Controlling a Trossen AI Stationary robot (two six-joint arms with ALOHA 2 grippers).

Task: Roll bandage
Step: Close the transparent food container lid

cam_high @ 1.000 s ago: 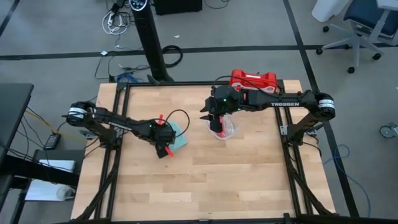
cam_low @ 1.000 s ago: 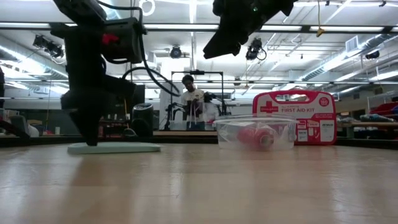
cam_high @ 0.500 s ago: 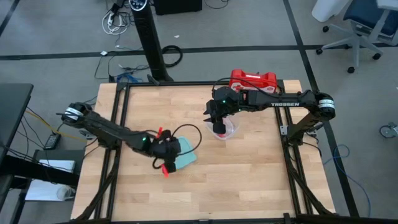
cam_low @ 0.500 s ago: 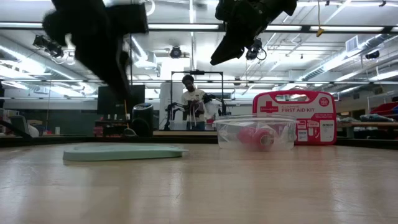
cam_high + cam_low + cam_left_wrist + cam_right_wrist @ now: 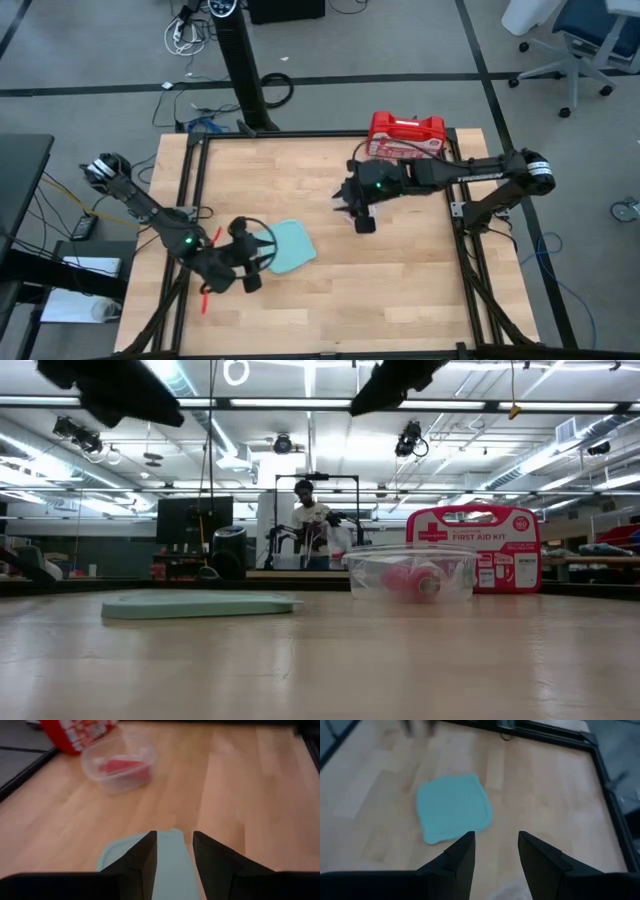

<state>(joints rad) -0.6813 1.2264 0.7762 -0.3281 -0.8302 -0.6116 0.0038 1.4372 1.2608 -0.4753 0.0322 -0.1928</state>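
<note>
Fingers, left arm: the two dark fingers (image 5: 145, 865) are seen parted, with nothing held between them; the left gripper (image 5: 247, 272) is poised over the near-left part of the surface, above the edge of the teal lid.
Fingers, right arm: the fingers (image 5: 462, 860) are likewise spread apart and empty; the right gripper (image 5: 362, 215) is held above the clear container, right of centre.
Bandage: the bandage (image 5: 120, 766) is seen as a red roll lying inside the clear container (image 5: 119, 764), apart from both grippers; in the low view it (image 5: 412, 579) shows through the container's wall.
Lid: a flat teal lid (image 5: 283, 246) is laid on the surface, well apart from the container and to its left.
Case: a red first-aid case (image 5: 405, 133) with white markings is stood at the far edge of the surface, just behind the container.
Surface: a light wooden surface (image 5: 400, 290) with plank seams is framed by a black metal rig; most of the near half is taken up by bare wood.
Room: a grey floor with dark lines is seen around the rig, with loose cables beyond the far edge and an office chair (image 5: 570, 35) at the far right. In the low view, ceiling strip lights, monitors and a person (image 5: 308, 525) standing by equipment are seen beyond the surface.
</note>
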